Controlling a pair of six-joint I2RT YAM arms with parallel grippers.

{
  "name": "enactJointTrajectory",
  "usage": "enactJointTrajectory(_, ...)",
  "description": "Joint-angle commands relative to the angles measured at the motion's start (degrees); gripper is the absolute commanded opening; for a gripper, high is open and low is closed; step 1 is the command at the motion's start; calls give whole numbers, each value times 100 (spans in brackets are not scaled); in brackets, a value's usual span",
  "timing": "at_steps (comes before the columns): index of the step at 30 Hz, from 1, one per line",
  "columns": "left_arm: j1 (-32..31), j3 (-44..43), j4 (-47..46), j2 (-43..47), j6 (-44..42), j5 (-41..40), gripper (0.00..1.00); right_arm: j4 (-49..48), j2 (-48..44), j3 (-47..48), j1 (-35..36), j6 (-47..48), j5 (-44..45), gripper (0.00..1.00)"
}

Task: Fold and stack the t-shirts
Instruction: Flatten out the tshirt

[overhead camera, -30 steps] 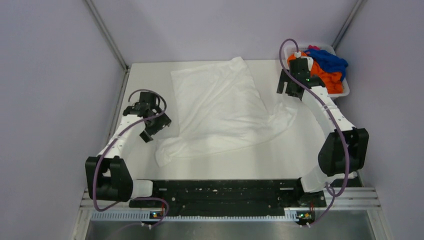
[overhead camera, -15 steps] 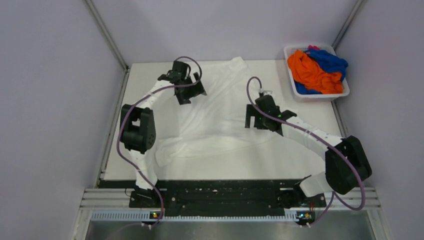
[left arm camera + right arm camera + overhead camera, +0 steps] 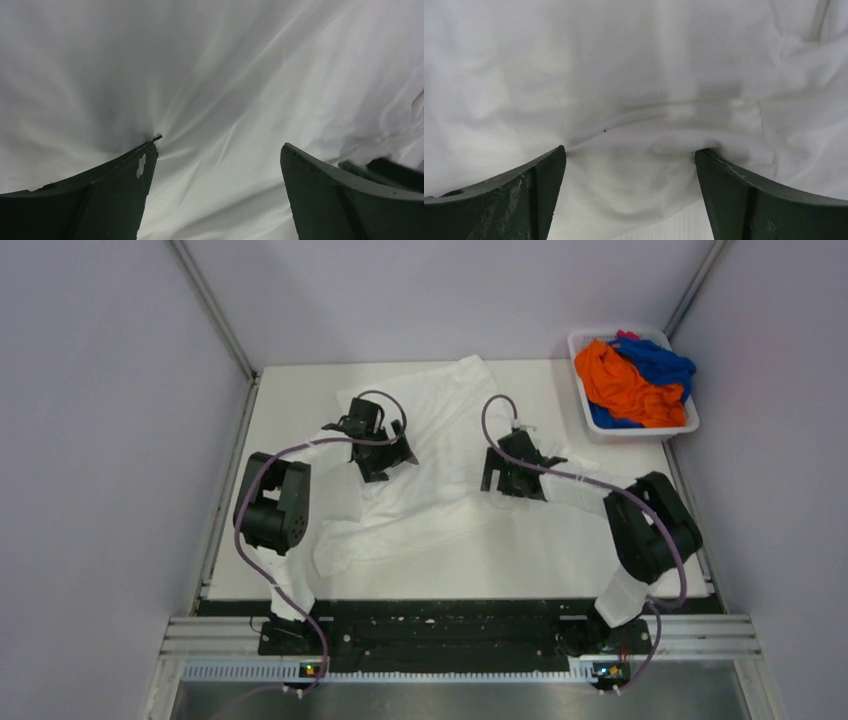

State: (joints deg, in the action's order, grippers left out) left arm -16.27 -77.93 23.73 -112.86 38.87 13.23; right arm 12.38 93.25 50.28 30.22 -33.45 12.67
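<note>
On the white bench (image 3: pixel 290 400) a limp, light white t-shirt (image 3: pixel 450 410) lies rumpled. The left gripper (image 3: pixel 388 455) and right gripper (image 3: pixel 508 475) are spread wide, tips on the cloth. It is probably best pinched at a fold edge.

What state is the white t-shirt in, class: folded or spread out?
Spread out, not folded: the white t-shirt lies rumpled across the table, wrinkles visible in both wrist views.

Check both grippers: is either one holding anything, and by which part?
Nothing is held. The left gripper and right gripper both stand open, fingertips down on the white t-shirt, with no cloth pinched between them.
</note>
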Motion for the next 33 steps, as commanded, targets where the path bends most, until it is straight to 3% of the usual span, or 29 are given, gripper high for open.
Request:
enactJointTrajectory(1,-528,1488,-167,615,332,21,99,-323,1149,906,-560,153,-214,99)
enactJointTrajectory(5,-1364,2237,-522,1106,812,168,99,-221,2339,2382,-919,524,-433,98)
enactJointTrajectory(8,-2055,2237,-1011,1029,1096,433,99,181,3305,4179,-1066,953,-742,98)
enactJointTrajectory(13,-2721,900,-1105,187,977,242,99,1057,4869,7026,-1099,1692,-975,99)
enactJointTrajectory(17,-2690,-271,-535,-206,590,-367,99,1281,5187,8015,-1194,1921,-703,99)
enactJointTrajectory(23,-2655,-380,-380,506,241,-1041,99,1150,4009,7417,-1372,2151,-265,99)
enactJointTrajectory(28,-2495,573,116,1602,6,-2057,99,669,2001,4815,-1459,1674,496,99)
enactJointTrajectory(31,-2135,1242,710,2187,304,-2619,99,72,515,3047,-1658,952,233,99)
enactJointTrajectory(33,-1690,1845,788,2690,554,-2557,99,-518,-656,1703,-1800,524,15,99)
